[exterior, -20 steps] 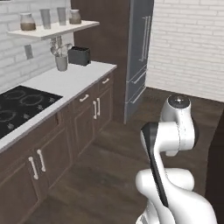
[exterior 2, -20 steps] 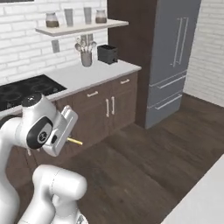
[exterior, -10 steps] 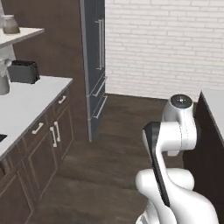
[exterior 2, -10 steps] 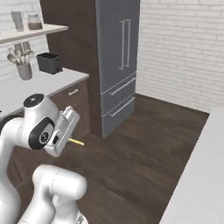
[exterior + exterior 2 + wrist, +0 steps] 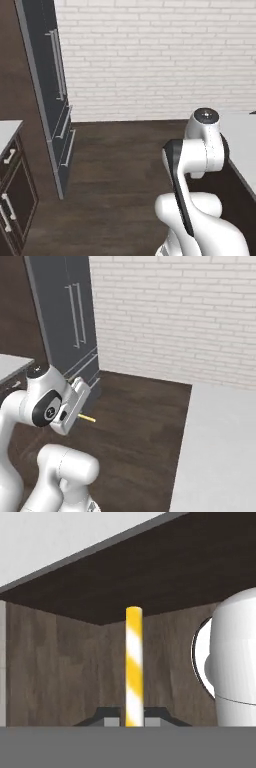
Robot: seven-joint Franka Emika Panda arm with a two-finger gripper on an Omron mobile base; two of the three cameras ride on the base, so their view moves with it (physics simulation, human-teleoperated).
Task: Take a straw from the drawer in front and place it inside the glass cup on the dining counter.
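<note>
- The gripper (image 5: 133, 722) is squeezing tight on the straw (image 5: 133, 662), with its two fingers pressing the bottom end.
- The straw is sticking straight out from between the fingers, yellow with white stripes.
- The dining counter (image 5: 220, 446) is lying off to the gripper's side, with dark floor (image 5: 140, 426) under the gripper.
</note>
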